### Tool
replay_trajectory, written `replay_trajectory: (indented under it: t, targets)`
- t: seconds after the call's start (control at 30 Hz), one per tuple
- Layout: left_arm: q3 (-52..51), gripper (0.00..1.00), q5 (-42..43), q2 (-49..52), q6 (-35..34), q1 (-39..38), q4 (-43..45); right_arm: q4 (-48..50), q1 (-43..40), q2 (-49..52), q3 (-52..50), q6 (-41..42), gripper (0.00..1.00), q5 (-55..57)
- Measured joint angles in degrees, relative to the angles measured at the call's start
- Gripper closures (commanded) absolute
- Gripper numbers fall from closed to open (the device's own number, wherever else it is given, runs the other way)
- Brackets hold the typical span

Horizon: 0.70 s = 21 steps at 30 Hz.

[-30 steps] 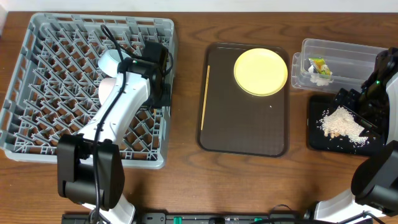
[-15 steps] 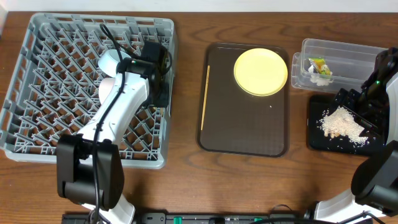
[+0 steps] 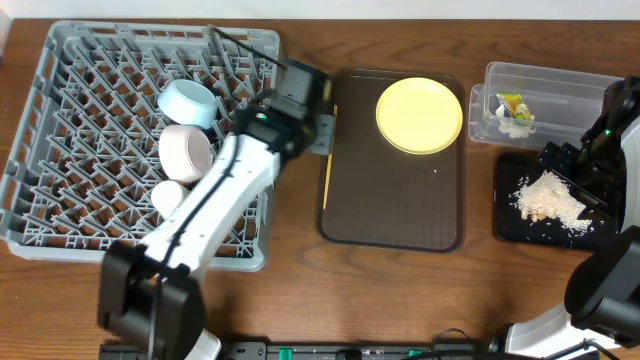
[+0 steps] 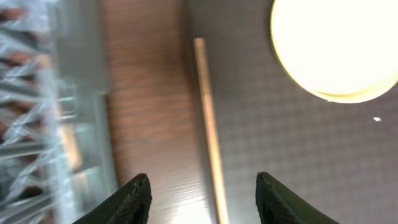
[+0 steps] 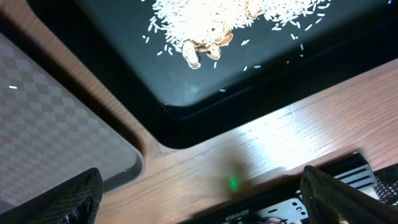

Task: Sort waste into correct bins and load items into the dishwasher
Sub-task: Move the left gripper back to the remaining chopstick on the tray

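Grey rack (image 3: 90,90) fills the counter's left end. Brown tray (image 3: 390,200) at centre carries the plate (image 3: 419,115) in its far right corner and one chopstick (image 3: 327,170) along its left edge. Left gripper (image 4: 202,180), half open and empty, hovers over that chopstick, which is so thin it may roll or slip from a pinch. Right gripper (image 5: 199,186) gapes empty by the black tray (image 5: 249,81).
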Motion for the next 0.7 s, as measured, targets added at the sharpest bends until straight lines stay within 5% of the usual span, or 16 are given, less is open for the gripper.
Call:
replay_trajectory:
  t: [0.7]
  targets:
    - [0.2,0.44,0.9,19.0,-5.4,-3.1,9.0,0.0,0.0,0.0,0.0,0.0,0.01,0.0]
